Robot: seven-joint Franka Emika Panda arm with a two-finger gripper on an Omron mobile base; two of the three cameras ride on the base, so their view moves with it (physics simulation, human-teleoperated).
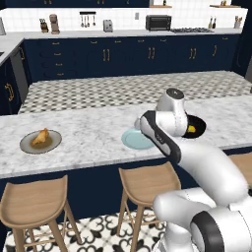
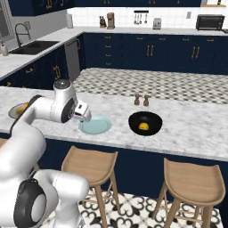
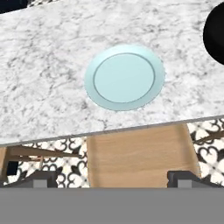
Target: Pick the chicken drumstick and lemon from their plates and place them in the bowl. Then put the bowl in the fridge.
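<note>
The tool (image 3: 111,177) hangs spread and empty above the blue plate (image 3: 124,77) — the chicken drumstick (image 1: 41,137) lies far left on the surface (image 1: 93,133).

I'm seeing a smooth, glossy pale blue plate (image 3: 124,78) sitting on veined marble counter (image 3: 43,65); the stool (image 3: 139,155) below it is looking like matt wood.

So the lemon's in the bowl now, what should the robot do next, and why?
Probably swing the arm left toward the grey plate, because the chicken drumstick lies there, outside the black bowl. The lemon is in the bowl, the light blue plate is bare, and the jaws stand wide open with nothing between them.
</note>
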